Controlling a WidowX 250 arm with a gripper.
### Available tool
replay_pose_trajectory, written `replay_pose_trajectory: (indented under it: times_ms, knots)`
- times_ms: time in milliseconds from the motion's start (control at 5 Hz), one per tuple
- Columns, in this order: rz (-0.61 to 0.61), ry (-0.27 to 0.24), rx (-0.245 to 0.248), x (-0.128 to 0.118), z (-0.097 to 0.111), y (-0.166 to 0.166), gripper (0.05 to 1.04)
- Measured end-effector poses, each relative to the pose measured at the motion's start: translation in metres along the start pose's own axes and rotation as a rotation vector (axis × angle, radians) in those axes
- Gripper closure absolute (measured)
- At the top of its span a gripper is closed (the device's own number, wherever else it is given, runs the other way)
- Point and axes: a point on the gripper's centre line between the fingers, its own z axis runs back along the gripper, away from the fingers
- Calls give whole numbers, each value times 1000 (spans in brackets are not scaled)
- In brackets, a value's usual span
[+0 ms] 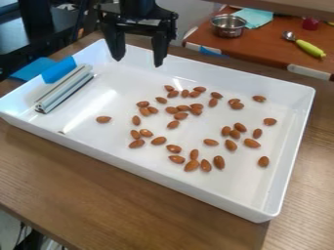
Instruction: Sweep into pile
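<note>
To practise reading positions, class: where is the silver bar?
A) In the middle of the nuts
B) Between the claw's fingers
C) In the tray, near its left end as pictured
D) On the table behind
C: the bar lies by the left end of the tray, with bare floor between it and the nuts, and the claw hangs open and empty.

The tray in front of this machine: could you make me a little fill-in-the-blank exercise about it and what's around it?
The nuts scattered in the tray are ____.
The tape over the tray's rim is coloured ____.
The gripper hangs with its jaws apart, holding ____.
The bowl on the table behind is made of ____.

Missing words: almonds; blue; nothing; metal.
</note>
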Motion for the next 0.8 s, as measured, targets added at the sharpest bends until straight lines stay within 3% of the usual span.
replay_pose_trajectory:
  times_ms: [200, 400, 600, 800]
  knots:
    - [-1, 48, 1, -7, -14, 0, 84]
    - [8, 56, -7, -7, -19, 15, 84]
    - [32, 22, 31, -5, -27, 36, 84]
    - [60, 18, 57, -3, -29, 56, 84]
